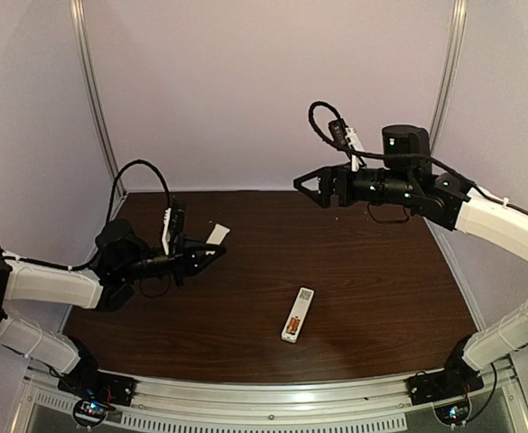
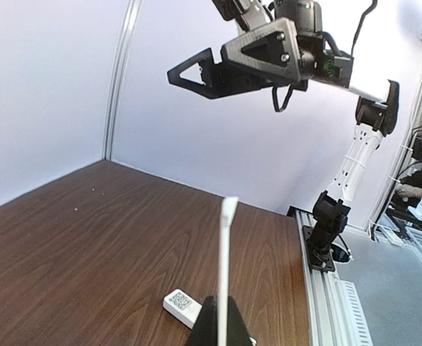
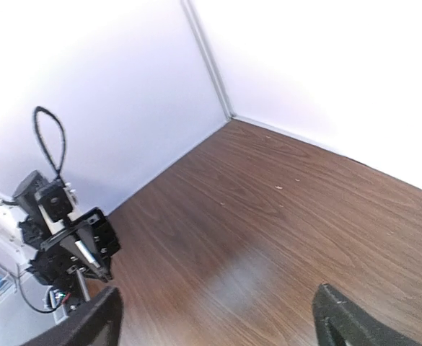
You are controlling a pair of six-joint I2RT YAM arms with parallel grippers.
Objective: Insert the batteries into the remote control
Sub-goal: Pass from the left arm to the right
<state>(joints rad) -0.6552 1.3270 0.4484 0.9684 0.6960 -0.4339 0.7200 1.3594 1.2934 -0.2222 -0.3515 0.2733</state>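
White thin flat plate (image 2: 226, 259) in left gripper (image 1: 208, 256).

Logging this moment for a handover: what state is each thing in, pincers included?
remote control: lying flat on the table, back up, battery bay uncovered.
batteries: sitting in the remote's open bay.
cover plate: off the remote, held in the air.
left pincer: shut on the cover plate.
right pincer: open, empty, raised high above the table.
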